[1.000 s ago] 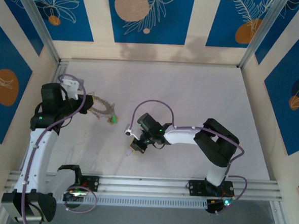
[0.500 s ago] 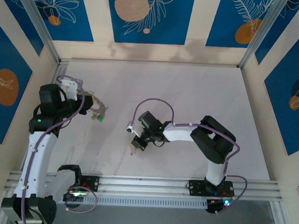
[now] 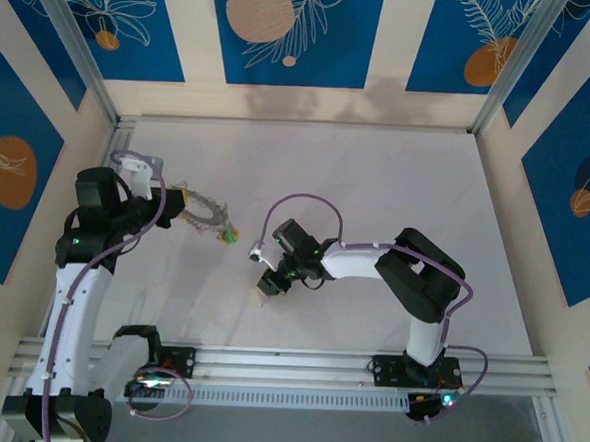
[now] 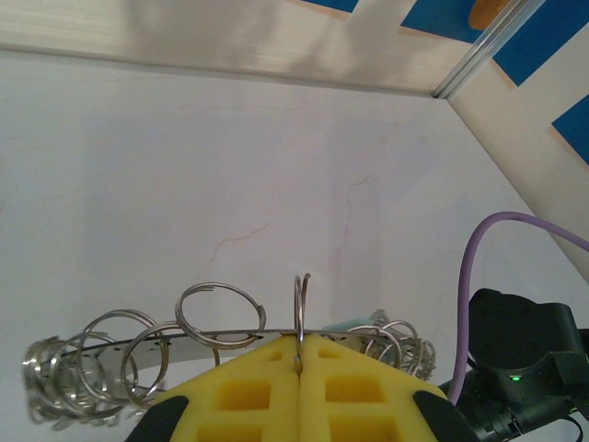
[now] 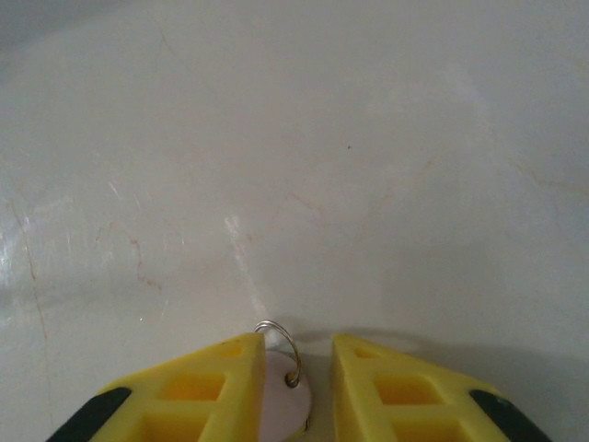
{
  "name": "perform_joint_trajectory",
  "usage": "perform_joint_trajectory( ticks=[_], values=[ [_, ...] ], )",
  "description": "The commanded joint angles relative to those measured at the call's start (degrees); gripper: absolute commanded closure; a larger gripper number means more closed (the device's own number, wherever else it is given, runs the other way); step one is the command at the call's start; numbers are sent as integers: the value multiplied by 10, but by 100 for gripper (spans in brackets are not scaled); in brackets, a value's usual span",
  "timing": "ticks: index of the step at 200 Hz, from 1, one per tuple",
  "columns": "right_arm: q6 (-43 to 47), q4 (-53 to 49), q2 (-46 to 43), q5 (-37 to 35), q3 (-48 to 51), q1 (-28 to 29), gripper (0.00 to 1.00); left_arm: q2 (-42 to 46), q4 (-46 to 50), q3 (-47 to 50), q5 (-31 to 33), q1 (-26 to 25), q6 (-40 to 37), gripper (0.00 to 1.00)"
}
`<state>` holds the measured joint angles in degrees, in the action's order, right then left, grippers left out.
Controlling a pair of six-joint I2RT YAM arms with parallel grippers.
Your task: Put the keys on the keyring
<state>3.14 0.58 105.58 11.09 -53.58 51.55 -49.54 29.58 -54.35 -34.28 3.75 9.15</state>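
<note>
The right gripper (image 5: 296, 343) has just eased its yellow jaws apart. They stand a little spread, with the pale lilac key (image 5: 283, 391) and its small wire loop between them, low over the table (image 3: 377, 186). Whether either pad touches the key cannot be told (it looks let go rather than pinched). A second ago the same key hung from closed jaws.

The left gripper (image 4: 301, 343) has its jaws pressed together on the keyring (image 3: 206, 218), pinching its thin metal band. After drawing the ring back towards the left wall half a second ago, it has swung it out again, green key (image 3: 231, 236) leading, towards the right gripper (image 3: 267, 284). The two are near but clearly apart.

So the lilac key is not yet on the ring, and the loosened jaws probably mean a re-grip.

The left gripper (image 3: 179, 206) works close to the left frame rail (image 3: 115, 135), with little room behind it. Ahead and to the right there is wide bare table. A crowd of small split rings (image 4: 57, 379) hangs on the band.
</note>
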Motion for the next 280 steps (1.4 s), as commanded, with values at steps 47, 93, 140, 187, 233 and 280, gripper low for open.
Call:
perform_joint_trajectory(
  ticks=[47,93,140,187,233,280],
  values=[
    [32,-31,5,-11,-18,7,62,19,-26,0,-25,7,10,100],
    [39,-35,15,-8,-17,7,63,22,-30,1,-28,7,12,100],
    [45,-56,37,0,-32,13,64,24,-31,1,-28,7,13,100],
    [63,-75,35,-22,-27,28,67,23,-31,-1,-30,7,13,100],
    [72,-81,35,-15,-24,39,71,26,-25,1,-27,7,10,100],
    [73,-87,24,-14,-19,44,80,26,-29,2,-29,7,11,100]
  ],
)
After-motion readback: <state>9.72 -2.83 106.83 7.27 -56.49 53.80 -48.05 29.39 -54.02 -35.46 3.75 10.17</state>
